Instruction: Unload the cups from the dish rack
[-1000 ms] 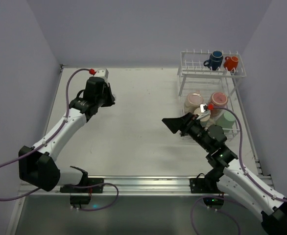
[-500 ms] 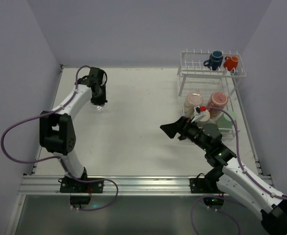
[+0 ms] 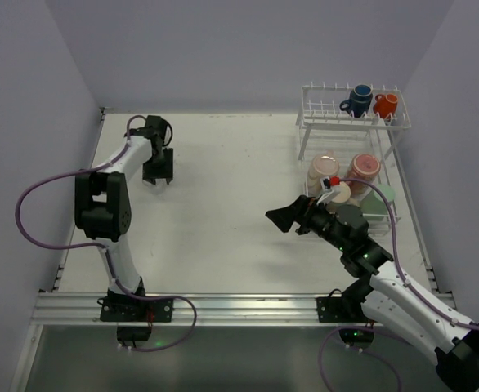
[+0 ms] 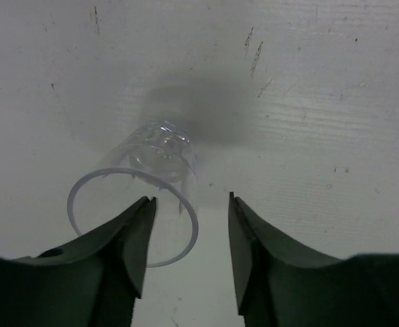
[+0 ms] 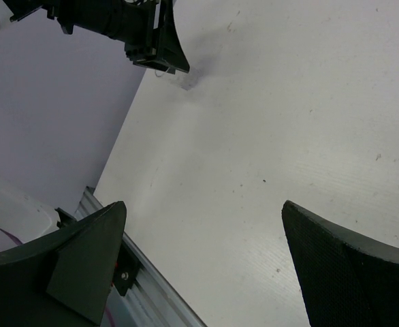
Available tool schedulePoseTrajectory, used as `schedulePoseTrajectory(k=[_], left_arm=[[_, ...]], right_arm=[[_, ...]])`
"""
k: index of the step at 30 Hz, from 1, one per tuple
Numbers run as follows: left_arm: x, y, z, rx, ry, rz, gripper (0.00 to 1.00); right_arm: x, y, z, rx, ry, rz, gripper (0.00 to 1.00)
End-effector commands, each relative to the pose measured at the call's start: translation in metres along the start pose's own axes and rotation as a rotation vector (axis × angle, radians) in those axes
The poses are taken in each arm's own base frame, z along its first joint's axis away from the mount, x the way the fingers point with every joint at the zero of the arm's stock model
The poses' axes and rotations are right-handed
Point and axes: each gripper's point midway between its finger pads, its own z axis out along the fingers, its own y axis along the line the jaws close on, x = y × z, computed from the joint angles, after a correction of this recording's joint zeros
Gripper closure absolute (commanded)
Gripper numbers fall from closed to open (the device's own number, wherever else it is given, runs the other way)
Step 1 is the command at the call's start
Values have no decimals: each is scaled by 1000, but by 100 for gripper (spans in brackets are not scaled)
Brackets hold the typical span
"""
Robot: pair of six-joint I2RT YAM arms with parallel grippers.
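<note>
A blue cup [image 3: 358, 98] and an orange cup [image 3: 385, 104] sit on top of the dish rack [image 3: 321, 108]. The right gripper [image 5: 203, 208] is wide open near the dish rack. The left gripper [image 4: 190, 199], far from it, is open over a clear cup [image 4: 157, 160].

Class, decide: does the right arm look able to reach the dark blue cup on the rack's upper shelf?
Probably yes: the dark blue cup sits uncovered; the open right gripper faces away.
</note>
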Motion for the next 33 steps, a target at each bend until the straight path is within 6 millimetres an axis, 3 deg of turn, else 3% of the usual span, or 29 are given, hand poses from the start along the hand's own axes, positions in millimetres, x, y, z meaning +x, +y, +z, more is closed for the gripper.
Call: schedulePoseTrajectory(k=[1,2,7,9,12,13,15,16,17,18,19,20,21,22,24,25,26,28,29,30,31,32,33], left_arm=[[2,1,-9,7,-4,26,42],[-1,2,-15,8,-28,20,31],[-10,7,-34,-7,-106,-2,14],[-23,4,-57,22,-197,-21,1],[-49,-6,-107,98,-384,-43,0],[-57,-15,-141,138,-484,-31,0],[-67,-41,-183,212,-634,10,0],[-67,-48,-222,259,-742,18,0],[-68,-58,-239,304,-811,21,0],[-58,-80,-255,398,-837,63,0],[-49,-88,-276,477,-900,77,0],[-39,-99,-286,557,-912,90,0],[-23,-114,-294,664,-907,140,0],[-10,-114,-314,724,-954,154,0],[18,-124,-301,818,-931,201,0],[31,-121,-314,854,-975,216,0],[44,-122,-296,869,-952,229,0],[73,-125,-286,932,-935,277,0],[79,-127,-288,957,-952,298,0],[88,-129,-287,987,-943,318,0],[94,-128,-291,1003,-961,333,0],[99,-128,-286,1003,-959,353,0],[102,-127,-287,1004,-964,356,0]], right_arm=[[-14,18,2,-36,-12,-23,1],[-15,19,2,-37,-11,-23,1],[-26,26,2,-28,-19,-41,1],[-39,37,-2,-38,-43,-65,3],[-61,54,-10,-44,-80,-110,11],[-70,54,-11,-22,-107,-132,20],[-90,60,-17,17,-145,-150,29],[-100,60,-18,41,-171,-170,31],[-108,46,-18,129,-191,-204,32],[-128,54,-23,151,-240,-224,34],[-140,51,-26,198,-263,-267,37],[-155,38,-25,293,-299,-286,38],[-174,43,-32,329,-336,-304,38],[-185,39,-35,378,-358,-328,39],[-223,22,-45,535,-428,-372,39],[-235,16,-47,573,-442,-381,37],[-253,1,-55,639,-469,-381,33],[-277,-11,-49,694,-472,-396,15],[-299,-13,-57,737,-508,-404,9],[-308,-20,-56,775,-511,-411,1],[-312,-38,-42,825,-476,-416,1],[-320,-48,-42,856,-468,-428,1],[-335,-45,-41,860,-490,-434,1]])
